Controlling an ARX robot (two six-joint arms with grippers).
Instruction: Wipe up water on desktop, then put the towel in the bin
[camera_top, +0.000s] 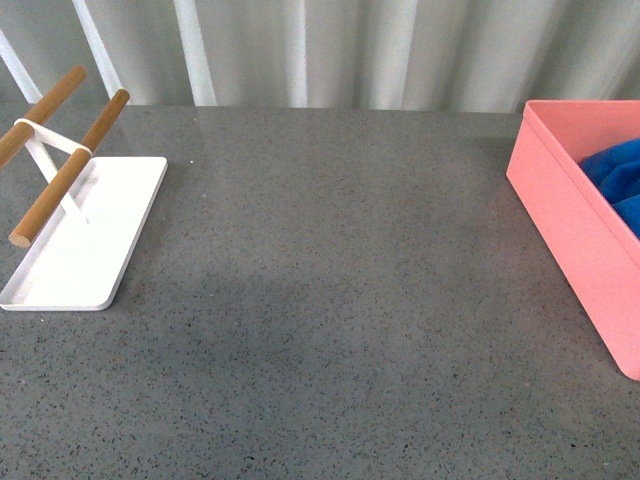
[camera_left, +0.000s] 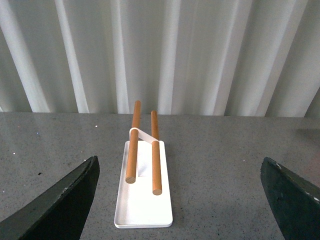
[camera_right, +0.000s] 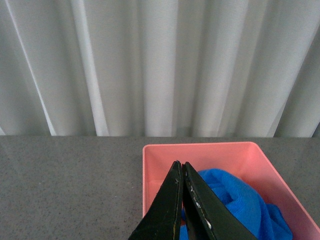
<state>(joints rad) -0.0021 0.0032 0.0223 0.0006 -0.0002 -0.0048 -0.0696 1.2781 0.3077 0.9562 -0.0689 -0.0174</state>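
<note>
The blue towel (camera_top: 618, 178) lies bunched inside the pink bin (camera_top: 570, 225) at the right edge of the dark speckled desktop (camera_top: 330, 280). In the right wrist view the towel (camera_right: 235, 200) fills only part of the bin (camera_right: 200, 155), and my right gripper (camera_right: 180, 167) hangs above it, shut with nothing between its fingers. My left gripper (camera_left: 185, 172) is open, its two dark fingers (camera_left: 65, 200) spread wide above the desktop (camera_left: 225, 170), facing the white tray. Neither arm shows in the front view. I see no water on the desktop.
A white tray (camera_top: 85, 250) with two wooden bars (camera_top: 70, 165) stands at the desktop's left; the left wrist view shows that tray (camera_left: 142, 205) between the fingers, farther off. A pale pleated curtain (camera_top: 320, 50) closes the back.
</note>
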